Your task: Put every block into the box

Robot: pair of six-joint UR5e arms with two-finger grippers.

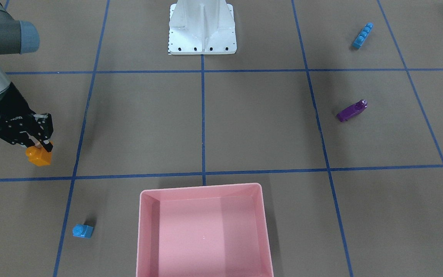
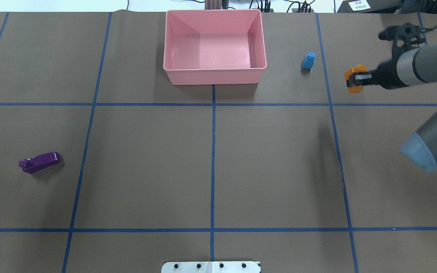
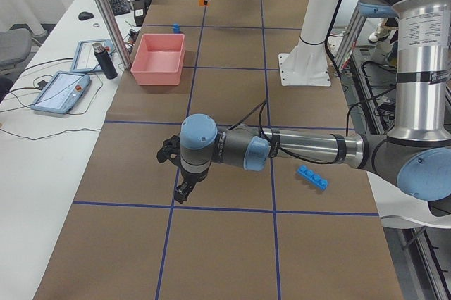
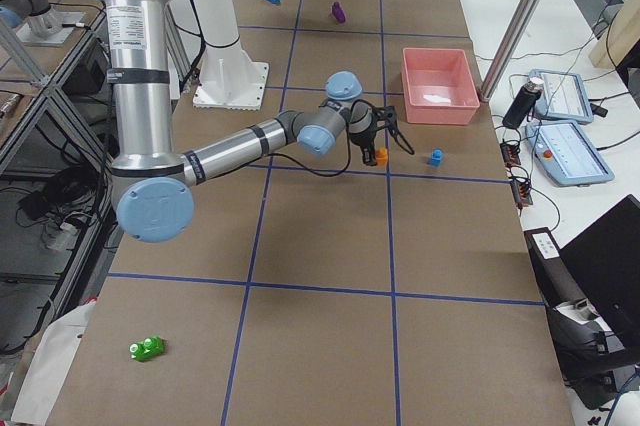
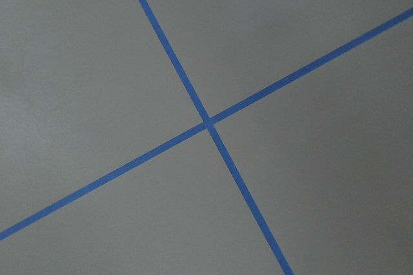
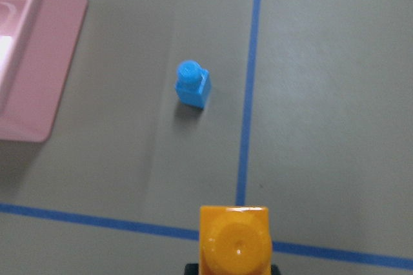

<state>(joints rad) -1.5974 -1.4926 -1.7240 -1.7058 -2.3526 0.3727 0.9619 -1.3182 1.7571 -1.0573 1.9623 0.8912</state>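
Altogether five blocks point(image 4: 381, 156), one box point(image 1: 148, 231).

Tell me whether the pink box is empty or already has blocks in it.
Empty. Overhead, the pink box shows only a bare floor; the orange block is gripped in the right claw, outside it.

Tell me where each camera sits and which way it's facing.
Front-facing: across the table, facing the white base; right gripper holds the orange block.
Overhead: behind the robot, looking forward at the pink box; right arm at right.
Exterior left: table end; left arm near, long blue block near it.
Exterior right: opposite end; right arm near, green block foreground.
Left wrist: down at a blue tape cross; no gripper shows.
Right wrist: down past the orange block toward the small blue block.
Shared: front-facing and overhead both show the purple block.
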